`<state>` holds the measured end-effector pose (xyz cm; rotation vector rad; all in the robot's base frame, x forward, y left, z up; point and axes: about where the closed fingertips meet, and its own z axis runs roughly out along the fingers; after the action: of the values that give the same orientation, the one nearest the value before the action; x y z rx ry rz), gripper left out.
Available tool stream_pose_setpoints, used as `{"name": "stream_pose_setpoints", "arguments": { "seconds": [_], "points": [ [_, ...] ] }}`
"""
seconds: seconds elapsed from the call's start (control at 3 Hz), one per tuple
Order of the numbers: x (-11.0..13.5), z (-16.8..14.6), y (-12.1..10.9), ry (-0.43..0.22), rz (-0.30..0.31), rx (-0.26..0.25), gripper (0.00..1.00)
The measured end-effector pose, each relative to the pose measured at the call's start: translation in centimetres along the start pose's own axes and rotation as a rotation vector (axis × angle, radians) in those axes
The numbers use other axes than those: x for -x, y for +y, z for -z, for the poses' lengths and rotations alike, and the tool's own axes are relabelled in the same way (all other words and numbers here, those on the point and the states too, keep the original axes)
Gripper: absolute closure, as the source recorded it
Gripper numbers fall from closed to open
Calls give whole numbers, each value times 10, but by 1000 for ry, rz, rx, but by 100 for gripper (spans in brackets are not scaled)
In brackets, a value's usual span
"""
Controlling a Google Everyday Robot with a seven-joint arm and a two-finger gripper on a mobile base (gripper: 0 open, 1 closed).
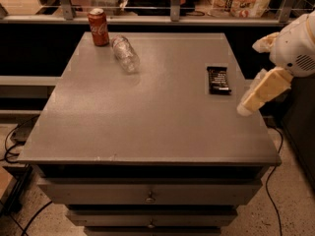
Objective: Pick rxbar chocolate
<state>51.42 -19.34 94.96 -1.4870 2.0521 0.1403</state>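
Left of the claw [249, 77], just beside it yet not touching, lies the chocolate bar [218, 79]: a flat black wrapper with white print, lengthways on the grey table [147, 122], close to the table's right edge; nothing rests on it and nothing touches it. Over that right edge the claw hangs in the air, its white rounded body up and to the right, its cream fingers [263, 90] pointing down and to the left; the lower finger is long and slanted, its tip near the table's rim, and the upper one shows only as a short stub; the two stand apart, so the claw is spread wide, and it has hold of nothing. Well away to the claw's left, toward the far corner of the table, a clear plastic bottle [125, 54] lies on its side; just beyond it a red soda can [98, 27] stands upright, near the bottle. Below the claw and to its left, under the tabletop, sit two drawers [150, 193] with small knobs.
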Motion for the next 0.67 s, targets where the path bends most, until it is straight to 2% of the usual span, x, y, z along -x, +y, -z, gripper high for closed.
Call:
{"name": "stream_pose_setpoints", "arguments": {
  "seconds": [0.33, 0.67],
  "points": [
    [-3, -20, -30, -115, -78, -21, 0],
    [-1, -43, -63, -156, -133, -14, 0]
  ]
}}
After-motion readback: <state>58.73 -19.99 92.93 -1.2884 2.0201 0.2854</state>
